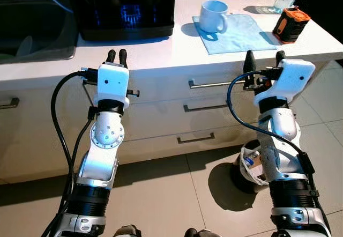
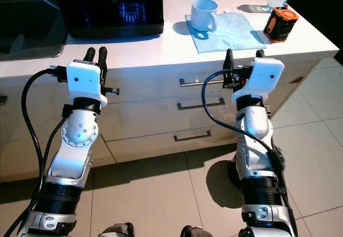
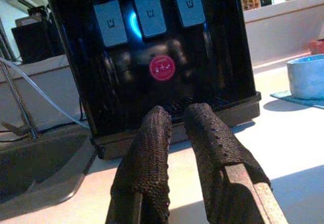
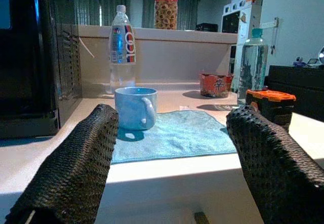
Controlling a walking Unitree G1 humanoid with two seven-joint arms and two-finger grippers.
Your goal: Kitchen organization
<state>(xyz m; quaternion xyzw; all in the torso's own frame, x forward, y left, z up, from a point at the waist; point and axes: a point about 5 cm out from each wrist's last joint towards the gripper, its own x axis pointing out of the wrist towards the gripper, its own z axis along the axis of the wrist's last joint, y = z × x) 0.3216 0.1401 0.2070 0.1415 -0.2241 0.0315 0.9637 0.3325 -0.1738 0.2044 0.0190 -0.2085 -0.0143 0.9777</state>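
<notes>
A light blue mug point(image 1: 214, 15) stands upright on a blue cloth point(image 1: 238, 33) on the white counter point(image 1: 161, 52). My right gripper point(image 1: 264, 60) is at the counter's front edge, in front of the cloth and short of the mug, open with nothing between its fingers point(image 4: 76, 163). My left gripper point(image 1: 117, 54) is raised at the counter edge in front of a black water dispenser point(image 1: 126, 6). Its fingers point(image 3: 152, 148) are slightly apart and empty.
An orange and black device point(image 1: 291, 24) sits on the counter's right end. A water bottle point(image 4: 122, 46), a jar point(image 4: 166, 11), a red container point(image 4: 215, 84) and a clear bottle point(image 4: 251, 67) stand further back. A sink point(image 1: 32, 33) lies left. Drawers point(image 1: 206, 108) face me; a small bin point(image 1: 252, 167) stands on the floor.
</notes>
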